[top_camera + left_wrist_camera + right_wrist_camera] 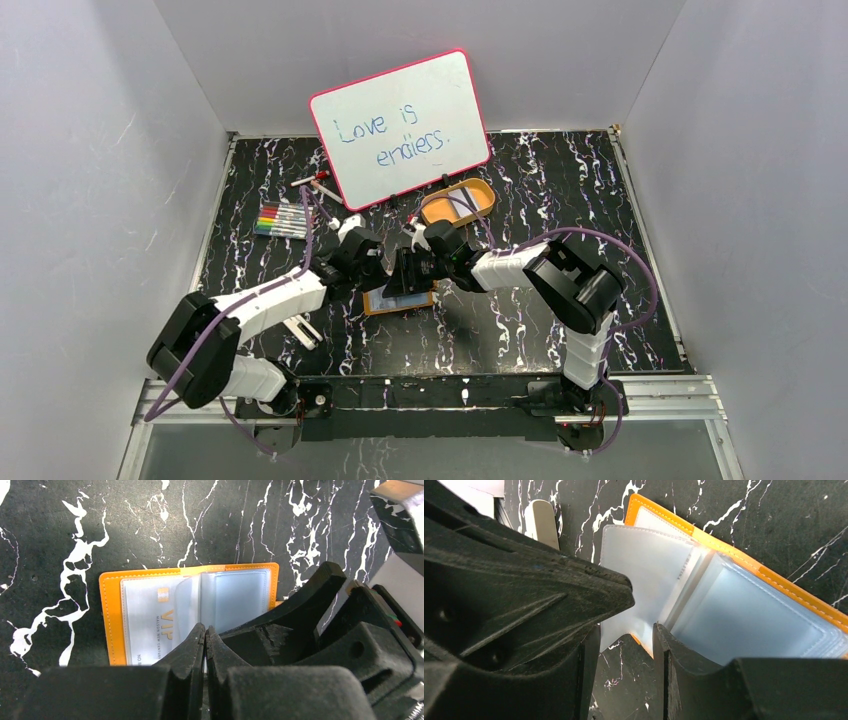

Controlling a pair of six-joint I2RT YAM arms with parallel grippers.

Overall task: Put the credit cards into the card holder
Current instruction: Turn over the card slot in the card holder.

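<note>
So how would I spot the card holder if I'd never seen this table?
Find the pink-framed whiteboard at the back of the table. In front of it, past the orange oval tray, lies the card holder. Unlike the tray it is flat, straight-edged and opened like a book, showing clear sleeves.

Overhead; wrists close over card holder (187, 605)

The card holder (385, 303) lies on the table (520, 320) — whiteboard (400, 128) behind.

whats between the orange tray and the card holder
The right gripper sits between orange tray and card holder, reaching over the holder; the top view shows it.
</note>
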